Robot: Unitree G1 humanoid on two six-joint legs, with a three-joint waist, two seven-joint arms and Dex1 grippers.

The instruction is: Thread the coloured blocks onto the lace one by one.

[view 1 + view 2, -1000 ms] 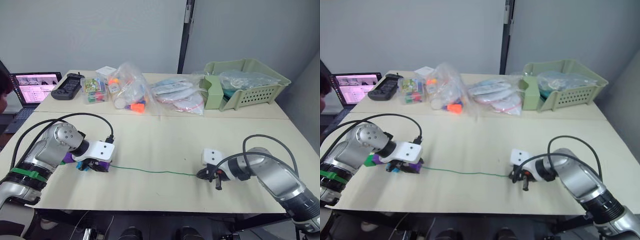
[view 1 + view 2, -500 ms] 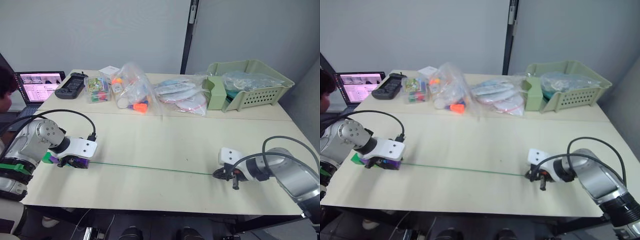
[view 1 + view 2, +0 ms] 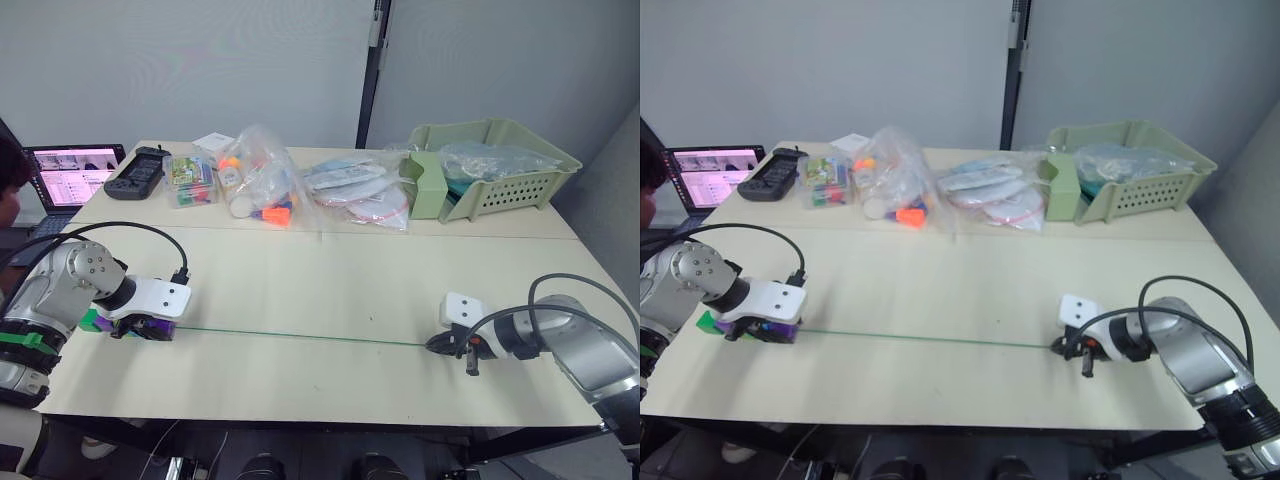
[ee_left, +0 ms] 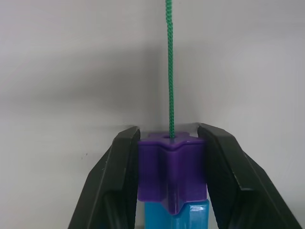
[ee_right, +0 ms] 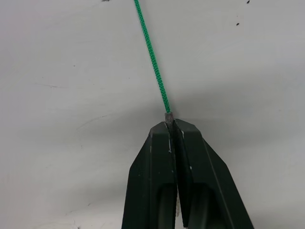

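Fingers of the left end effector (image 4: 170, 176) clamp a purple block (image 4: 171, 169), with a blue block (image 4: 174, 217) stacked right behind it and the lace (image 4: 168, 67) running out through the hole in the purple one. The right end effector (image 5: 170, 129) is pinched together on the lace's grey tip (image 5: 167, 115). Between the two, the green cord lies straight and taut along the tabletop (image 3: 330, 280), the arms well apart. A green block (image 3: 91, 321) sits just behind the left end effector, at the far end of the string.

Judging from this, the step in hand is drawing the lace through the held blocks to slide them down the cord. Next likely comes releasing the purple block and the lace, then drawing both arms back; no loose block is left in view on the table.
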